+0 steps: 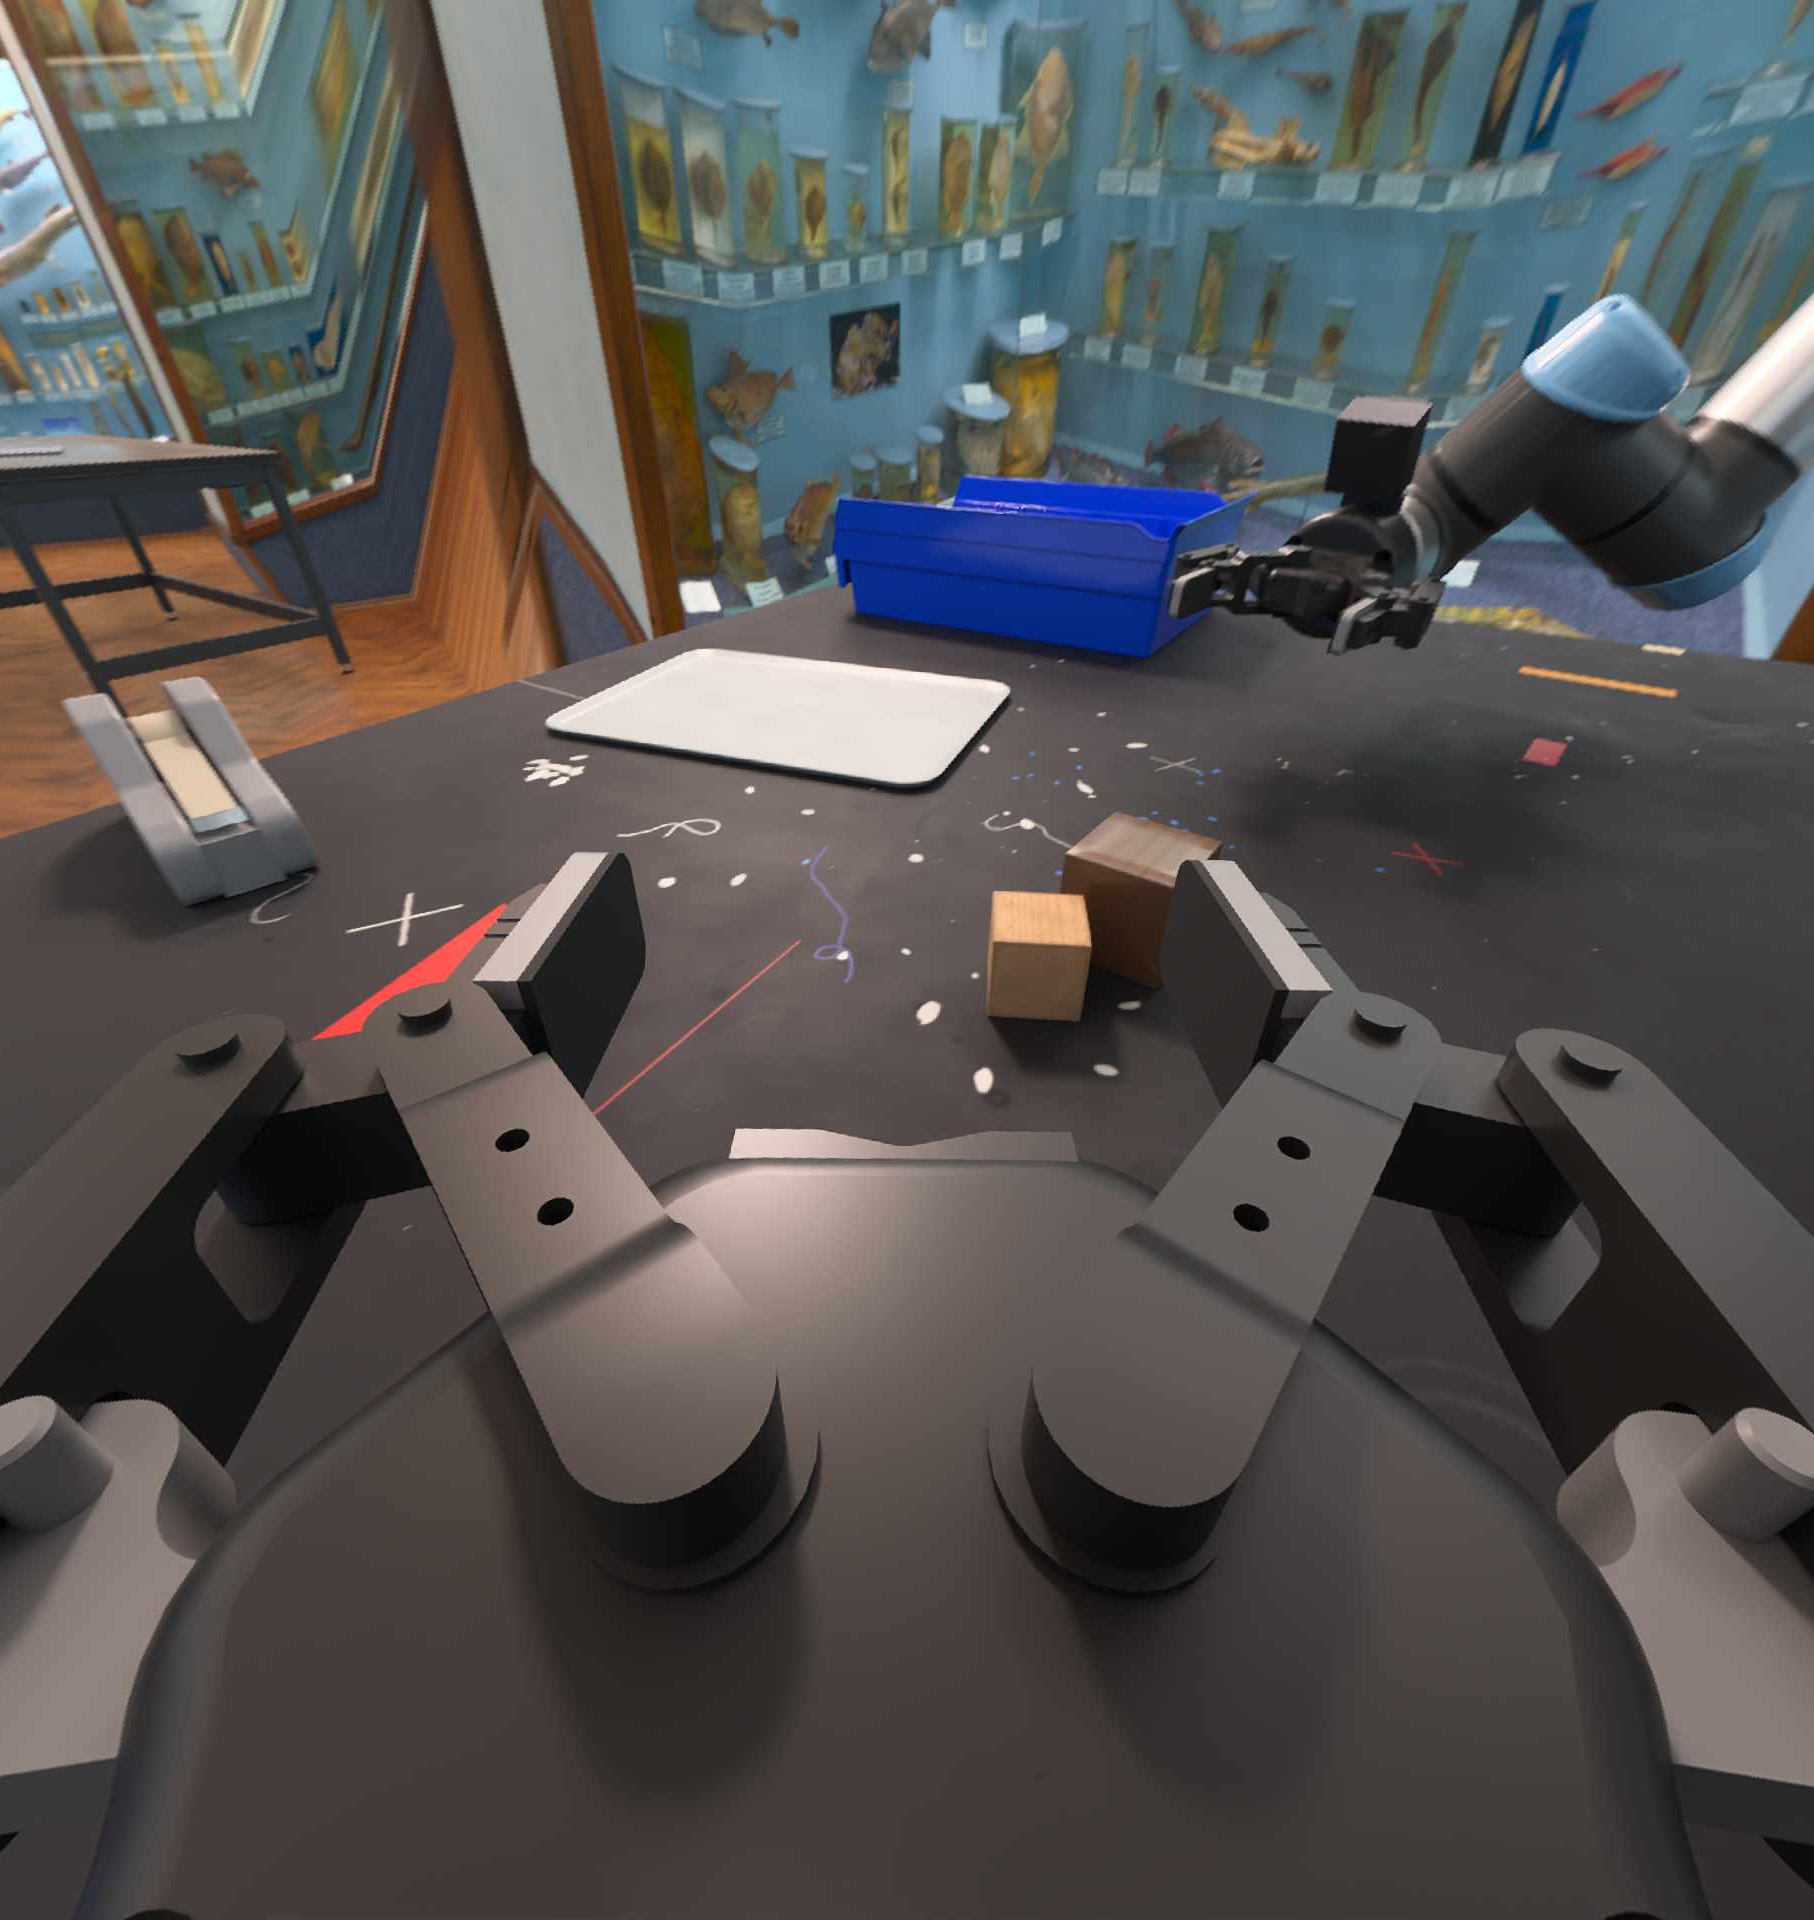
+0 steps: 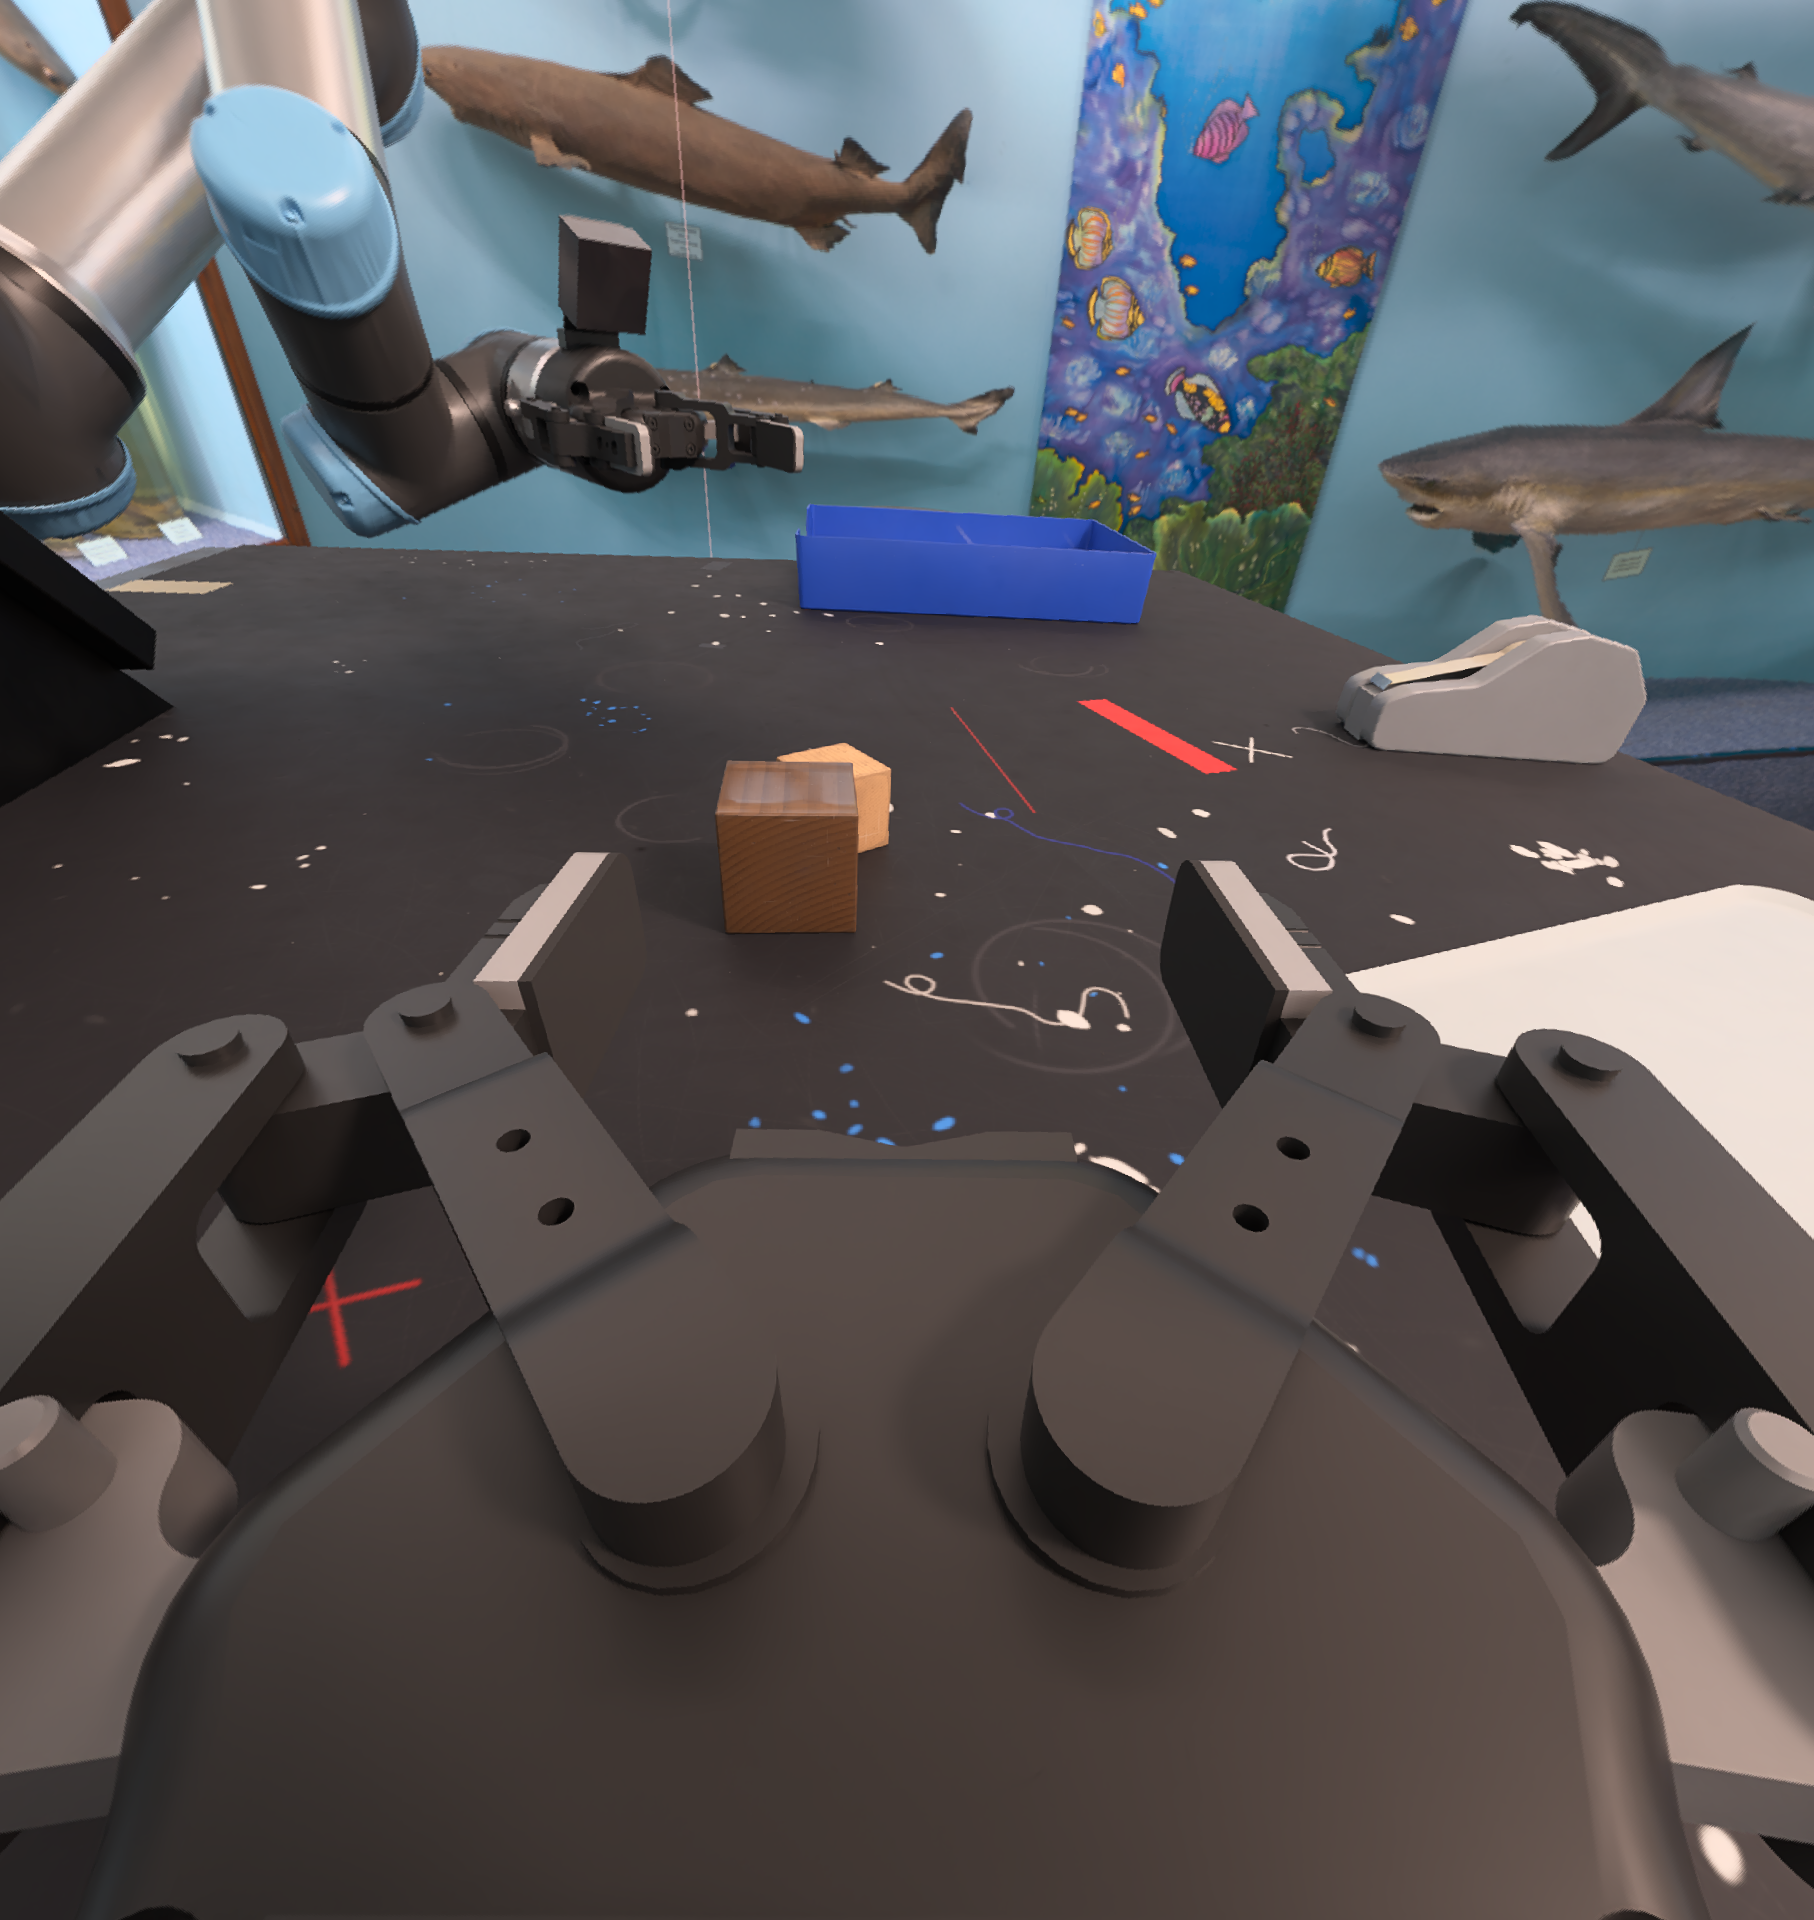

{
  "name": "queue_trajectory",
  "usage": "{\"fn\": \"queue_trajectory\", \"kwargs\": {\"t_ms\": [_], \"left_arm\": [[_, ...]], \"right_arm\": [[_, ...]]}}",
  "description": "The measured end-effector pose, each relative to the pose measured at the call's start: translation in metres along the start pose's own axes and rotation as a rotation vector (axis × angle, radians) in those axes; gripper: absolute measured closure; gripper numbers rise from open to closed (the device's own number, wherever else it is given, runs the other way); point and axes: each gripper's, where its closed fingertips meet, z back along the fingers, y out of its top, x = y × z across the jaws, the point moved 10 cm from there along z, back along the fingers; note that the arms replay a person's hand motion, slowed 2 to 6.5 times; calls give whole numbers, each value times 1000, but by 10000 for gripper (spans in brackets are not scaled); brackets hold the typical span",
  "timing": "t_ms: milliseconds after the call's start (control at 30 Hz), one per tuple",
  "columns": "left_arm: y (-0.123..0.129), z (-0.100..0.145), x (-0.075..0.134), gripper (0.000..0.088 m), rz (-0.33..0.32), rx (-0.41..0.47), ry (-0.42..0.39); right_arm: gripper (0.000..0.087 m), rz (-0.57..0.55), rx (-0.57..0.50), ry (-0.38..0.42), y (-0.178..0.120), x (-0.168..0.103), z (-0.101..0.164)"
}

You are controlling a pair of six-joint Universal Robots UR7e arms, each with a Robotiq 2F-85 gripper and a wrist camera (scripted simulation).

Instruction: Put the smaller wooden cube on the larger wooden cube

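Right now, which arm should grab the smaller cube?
Left. The smaller cube faces the left gripper unobstructed, and its fingers are open. From the right gripper, the larger cube stands in front and hides most of it.

Blue walls [image 2: 882,312] carry mounted sharks [image 2: 1630,488] and a reef mural [image 2: 1215,270]; upper left, shelved specimen jars [image 1: 882,197], wood floor [image 1: 207,644] and a dark side table [image 1: 103,457].

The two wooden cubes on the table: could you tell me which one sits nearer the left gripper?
The smaller wooden cube, pale tan, sits nearer the left gripper; the larger wooden cube, darker brown, stands just behind it.
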Motion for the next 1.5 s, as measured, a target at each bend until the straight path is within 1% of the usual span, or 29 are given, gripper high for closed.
{"fn": "queue_trajectory", "kwargs": {"t_ms": [133, 267, 533, 733, 867, 1033, 1333, 1500], "left_arm": [[16, 11, -1, 23, -29, -71, 39], [33, 21, 0, 23, -59, -159, 52], [61, 32, 2, 23, -136, -358, 38], [76, 30, 6, 23, -179, -492, 4], [82, 21, 12, 23, -196, -572, -48], [81, 3, 21, 23, -229, -685, -121], [70, -45, 40, 23, -296, -871, -270], [61, -73, 48, 23, -341, -964, -336]], "right_arm": [[20, -1, 1, 0, 0, 0, 0], [20, -1, 1, 0, 0, 0, 0], [20, 0, -3, -4, 0, 0, 0], [20, -1, 1, -7, 0, 0, 0], [20, -2, 4, -9, 0, 0, 0], [20, -3, 3, -8, 0, 0, 0], [20, -1, 3, -8, 0, 0, 0], [21, 2, 7, -10, 0, 0, 1]]}}
